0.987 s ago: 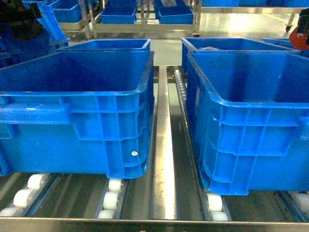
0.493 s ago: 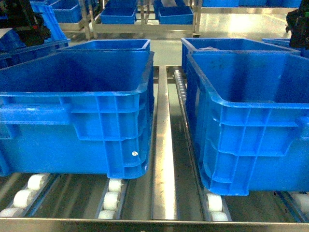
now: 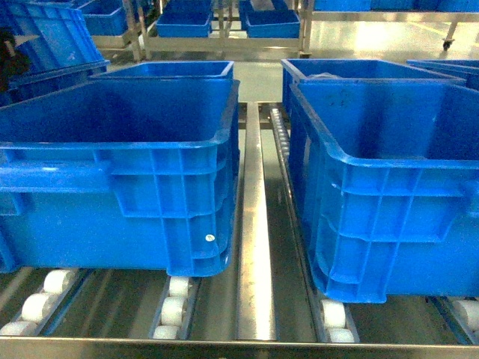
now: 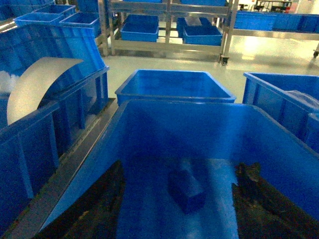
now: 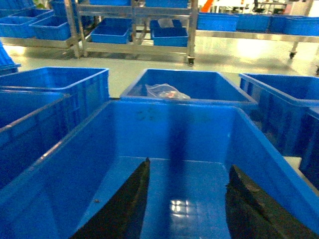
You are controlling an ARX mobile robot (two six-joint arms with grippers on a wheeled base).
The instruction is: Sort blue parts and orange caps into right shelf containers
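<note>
A blue part point(image 4: 186, 190), a small dark-blue block, lies on the floor of the left crate point(image 3: 120, 172), roughly mid-floor. In the left wrist view it sits between the two dark fingers of the left gripper point(image 4: 179, 199), below them; whether they touch it cannot be told, though the jaws stand spread with a wide gap. The right crate point(image 3: 389, 187) has a bare, glossy floor in the right wrist view, and the right gripper point(image 5: 187, 199) hangs over it with its fingers parted and nothing between them. No orange cap can be made out in either crate.

Both crates stand side by side on the shelf point(image 3: 254, 224), resting on white rollers point(image 3: 174, 308), with a steel rail running between them and a flat steel lip point(image 3: 239, 348) across the front. Behind each is a second crate; the back right one point(image 5: 192, 87) holds a clear plastic bag point(image 5: 167, 91) with something reddish inside. At the far left of the left wrist view a pale curved sheet point(image 4: 37, 87) leans out of a neighbouring crate. Across the aisle, racks point(image 5: 134, 25) carry more blue bins.
</note>
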